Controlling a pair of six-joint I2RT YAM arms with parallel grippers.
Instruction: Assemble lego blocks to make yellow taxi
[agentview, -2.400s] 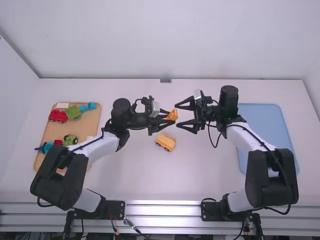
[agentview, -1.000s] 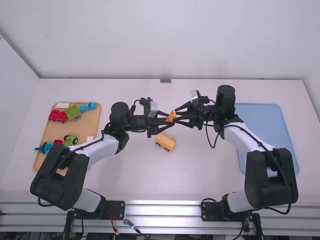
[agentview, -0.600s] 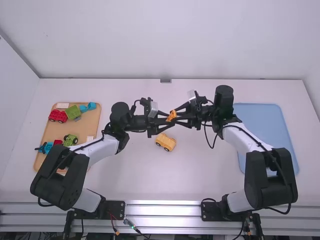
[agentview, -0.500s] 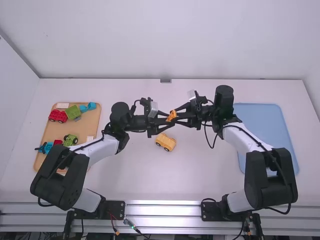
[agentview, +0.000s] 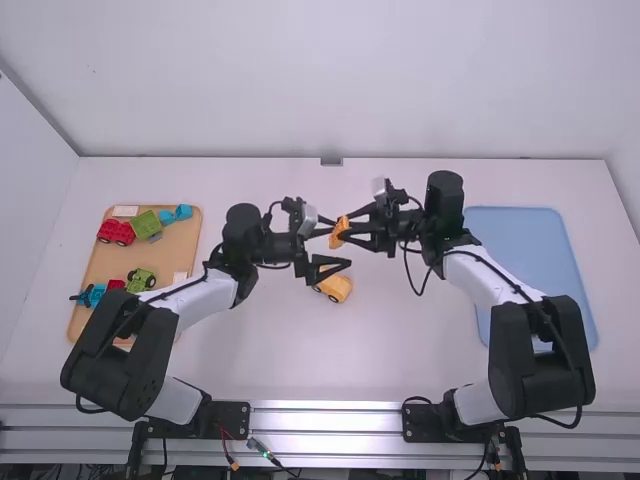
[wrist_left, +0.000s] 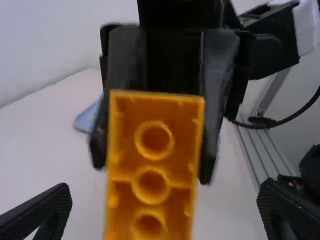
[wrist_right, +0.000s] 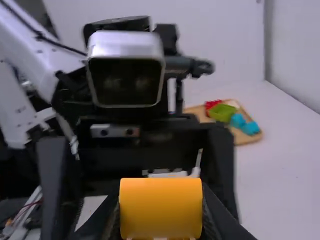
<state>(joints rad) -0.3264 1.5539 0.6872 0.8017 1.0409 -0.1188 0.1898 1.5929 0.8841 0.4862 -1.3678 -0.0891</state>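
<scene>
Look, the right gripper (agentview: 351, 236) has the yellow block (agentview: 340, 232) pinched in the middle of the high view.
The left gripper (agentview: 341, 246) is spread wide with nothing in it. We think the block is light and hard, like plastic, and won't squash, but its smooth skin could slip. We would hold it by its two flat sides and leave its hollow bottom free, where we see three round rings. Its other side looks shiny and curved. Just below it in the frame sits the yellow car (agentview: 337, 288), chunky, with dark round wheels.
</scene>
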